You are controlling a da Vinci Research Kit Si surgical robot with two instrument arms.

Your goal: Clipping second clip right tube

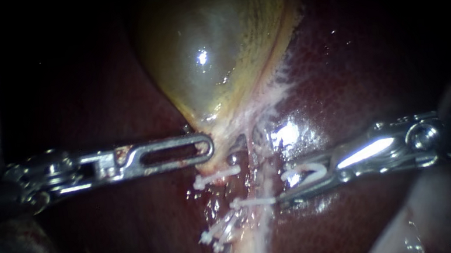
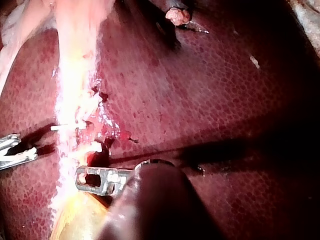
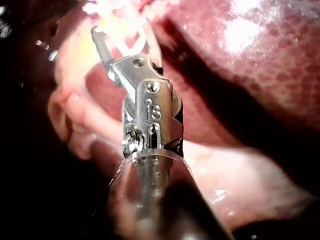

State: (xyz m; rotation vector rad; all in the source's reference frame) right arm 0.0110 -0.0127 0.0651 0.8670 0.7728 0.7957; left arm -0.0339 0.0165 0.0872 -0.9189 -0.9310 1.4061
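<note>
One clip (image 1: 298, 175) sits gripped in my right instrument's (image 1: 282, 185) jaws beside the right tube (image 1: 263, 215); approach step, straddling comes next.

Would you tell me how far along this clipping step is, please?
Done: white plastic clips sit on the pale tubes below the yellow-green gallbladder. In hand: my right instrument holds an open white clip in its jaws, beside a tube. Left: slide it around the tube and close it.

The tube (image 1: 255, 252) is hemmed in: left instrument (image 1: 205, 147) to its left, right instrument (image 1: 282, 187) (a loaded clip (image 1: 303, 174) held between its jaws) to its right, set clips (image 1: 254, 202) across it. Liver (image 1: 358, 66) farther right lies bare.
</note>
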